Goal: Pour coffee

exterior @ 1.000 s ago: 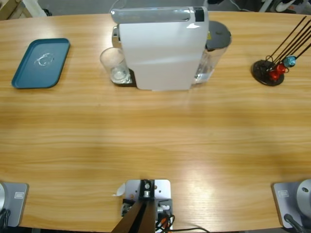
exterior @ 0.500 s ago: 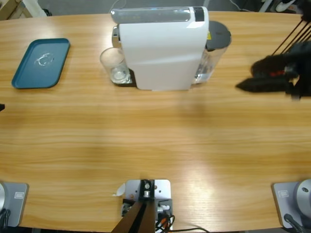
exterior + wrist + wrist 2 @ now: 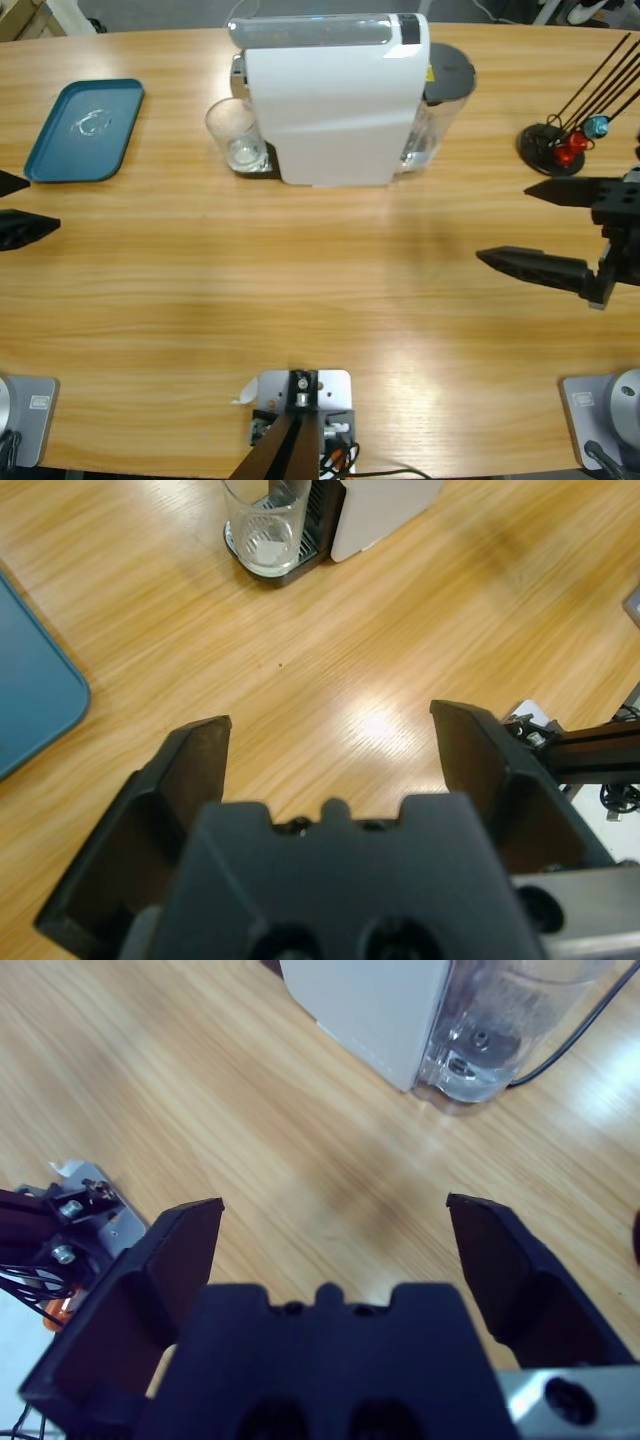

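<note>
high view: nearest the camera the table (image 3: pixel 320 300) is bare wood, with the right gripper (image 3: pixel 535 228) coming in from the right edge, jaws spread wide and holding nothing, and the left gripper (image 3: pixel 20 208) just poking in at the left edge, likewise wide apart and empty in its wrist view. farther back sits the blue tray (image 3: pixel 85 130), the white coffee machine (image 3: pixel 335 100) with its clear water tank (image 3: pixel 435 135), and the capsule stand (image 3: pixel 560 145) at far right. the glass (image 3: pixel 236 135) stands on the machine's drip plate, under the spout; whether any coffee is in it i cannot tell, its bottom looks pale. the step in hand looks like the approach. to do it well, the left gripper should come level at the glass, straddle it mid-height and close gently, keeping it upright.
</note>
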Controlling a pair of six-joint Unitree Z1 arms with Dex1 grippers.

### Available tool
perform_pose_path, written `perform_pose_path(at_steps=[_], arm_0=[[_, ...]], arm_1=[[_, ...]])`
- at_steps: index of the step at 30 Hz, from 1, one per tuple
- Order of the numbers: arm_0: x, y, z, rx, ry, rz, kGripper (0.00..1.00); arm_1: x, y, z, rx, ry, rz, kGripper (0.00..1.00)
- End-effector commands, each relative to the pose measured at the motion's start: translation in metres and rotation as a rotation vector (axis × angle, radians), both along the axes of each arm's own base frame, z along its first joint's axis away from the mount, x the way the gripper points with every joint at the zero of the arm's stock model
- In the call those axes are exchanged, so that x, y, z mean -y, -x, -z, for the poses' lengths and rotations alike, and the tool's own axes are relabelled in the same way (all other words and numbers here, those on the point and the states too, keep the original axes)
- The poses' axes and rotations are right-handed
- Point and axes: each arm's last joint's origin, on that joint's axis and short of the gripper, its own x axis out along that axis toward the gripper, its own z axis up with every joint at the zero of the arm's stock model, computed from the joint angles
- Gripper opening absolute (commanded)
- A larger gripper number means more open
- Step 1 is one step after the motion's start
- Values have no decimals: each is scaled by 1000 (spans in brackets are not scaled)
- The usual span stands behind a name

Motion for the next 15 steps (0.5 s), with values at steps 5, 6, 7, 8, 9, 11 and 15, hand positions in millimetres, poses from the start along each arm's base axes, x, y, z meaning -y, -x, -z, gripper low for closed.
perform_pose_path(at_steps=[5,6,7,8,9,11,15], arm_0=[[6,-3,27,-55,-45,18,876],[5,-3,27,-54,-42,17,876],[5,-3,27,-54,-41,17,876],[5,-3,27,-56,-41,16,876],[5,-3,27,-55,-40,18,876],[6,-3,27,-56,-39,20,876],[8,-3,29,-58,-38,31,881]], arm_1=[[-5,-2,18,-48,20,-15,1000],[-5,-2,19,-51,23,-15,1000],[-6,-2,19,-54,26,-16,1000],[-6,-3,19,-54,25,-17,1000],[-6,-3,19,-55,26,-17,1000],[-7,-3,19,-59,26,-19,1000],[-7,-3,19,-61,25,-23,1000]])
